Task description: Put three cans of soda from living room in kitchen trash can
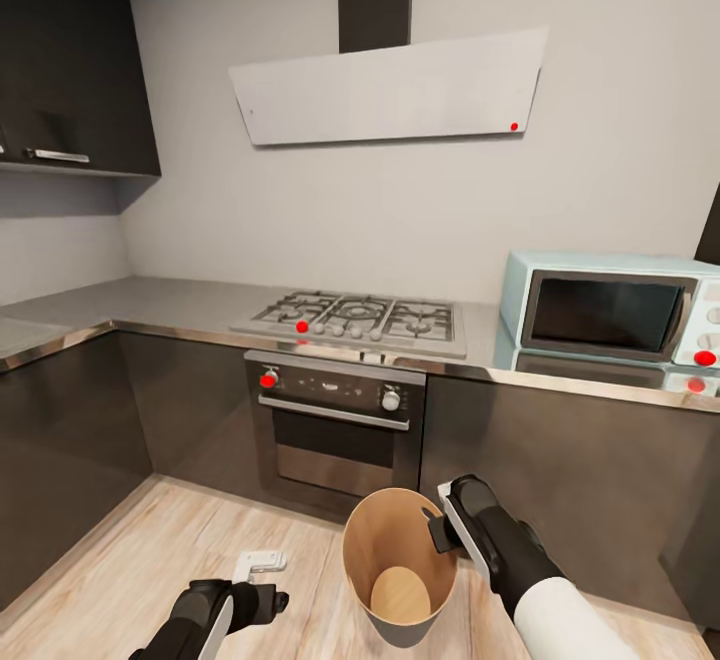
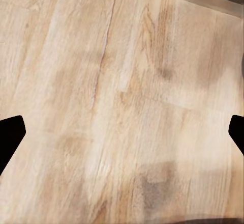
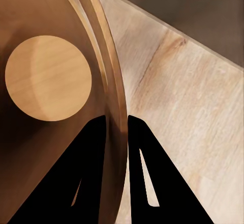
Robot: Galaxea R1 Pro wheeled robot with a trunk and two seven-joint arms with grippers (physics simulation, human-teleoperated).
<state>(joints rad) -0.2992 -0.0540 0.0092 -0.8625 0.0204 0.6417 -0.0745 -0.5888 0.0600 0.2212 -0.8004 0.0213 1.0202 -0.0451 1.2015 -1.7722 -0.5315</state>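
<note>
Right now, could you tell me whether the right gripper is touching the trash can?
Touching: the right wrist view shows the right gripper with one finger either side of the trash can wall, pinching its rim.

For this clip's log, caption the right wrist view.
Right gripper pinches the trash can's rim, one finger inside, one outside, above the wood floor.

Oven (image 1: 335,420), hob (image 1: 355,320), microwave (image 1: 610,310), hood (image 1: 390,90).
</note>
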